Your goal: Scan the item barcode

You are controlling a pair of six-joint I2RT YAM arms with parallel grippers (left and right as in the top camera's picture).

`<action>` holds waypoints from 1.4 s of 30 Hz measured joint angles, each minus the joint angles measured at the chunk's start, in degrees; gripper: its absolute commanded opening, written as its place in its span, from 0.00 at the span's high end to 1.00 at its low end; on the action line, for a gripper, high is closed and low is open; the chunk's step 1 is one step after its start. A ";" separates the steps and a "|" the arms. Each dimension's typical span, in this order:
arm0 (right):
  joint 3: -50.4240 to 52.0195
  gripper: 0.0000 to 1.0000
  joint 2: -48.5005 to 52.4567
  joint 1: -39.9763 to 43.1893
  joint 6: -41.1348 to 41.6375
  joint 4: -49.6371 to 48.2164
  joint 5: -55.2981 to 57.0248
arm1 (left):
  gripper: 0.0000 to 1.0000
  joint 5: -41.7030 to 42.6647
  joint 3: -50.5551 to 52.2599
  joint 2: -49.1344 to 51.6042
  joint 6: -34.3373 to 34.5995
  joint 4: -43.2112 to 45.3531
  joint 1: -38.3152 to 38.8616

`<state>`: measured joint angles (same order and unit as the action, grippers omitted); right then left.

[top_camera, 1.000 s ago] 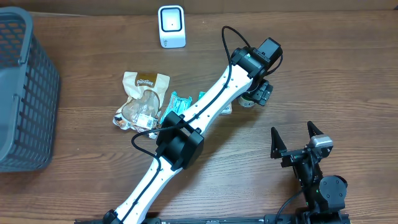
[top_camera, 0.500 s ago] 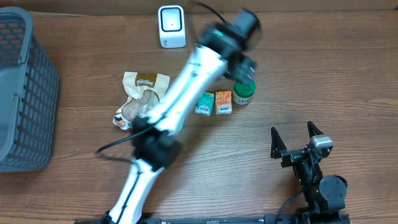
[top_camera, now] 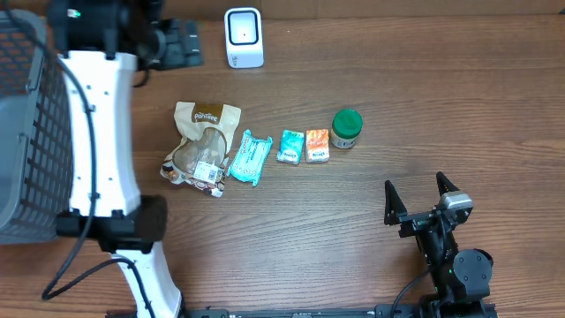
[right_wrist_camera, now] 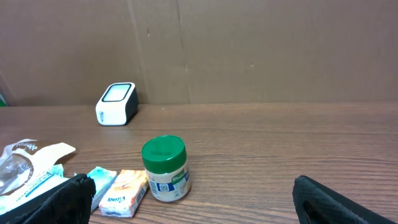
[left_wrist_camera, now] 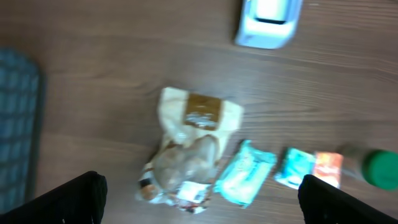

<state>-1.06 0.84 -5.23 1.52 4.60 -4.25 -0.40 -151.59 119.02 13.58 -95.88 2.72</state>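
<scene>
Mock shop checkout, prob. in a lab, is suggested: barcode scanner on wood table, grey basket left of it, pkgd goods in front, cardboard behind.

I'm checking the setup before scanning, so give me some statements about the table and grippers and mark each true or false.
1. The green-lidded jar stands upright at the end of the row. True.
2. The right gripper holds the orange packet. False: it is open and empty, away from the items.
3. The white scanner sits in the basket. False: it stands on the table, outside it.
4. The orange packet lies between the small teal packet and the jar. True.
</scene>
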 measured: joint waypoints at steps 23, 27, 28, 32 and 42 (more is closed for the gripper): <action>-0.02 0.00 0.57 0.00 3.76 -0.02 -5.97 | 0.00 2.36 0.22 0.70 -13.22 -0.79 -12.48; -1.42 0.00 4.24 0.02 4.11 2.03 -10.60 | 0.00 2.38 0.22 0.70 -13.44 -0.81 -12.48; -3.17 0.00 6.45 0.00 4.22 3.45 -12.15 | 0.00 2.43 0.22 0.70 -13.57 -0.81 -12.48; -12.15 0.00 14.56 0.00 4.46 7.91 -16.35 | 0.00 2.58 0.22 0.70 -13.60 -0.81 -12.48; -40.37 0.00 40.41 -0.26 4.57 24.98 -25.07 | 0.01 2.78 0.22 0.70 -13.64 -0.83 -12.48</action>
<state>-41.43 41.25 -5.50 6.09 29.58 -29.32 2.37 -151.37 119.72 -0.05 -96.71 -9.76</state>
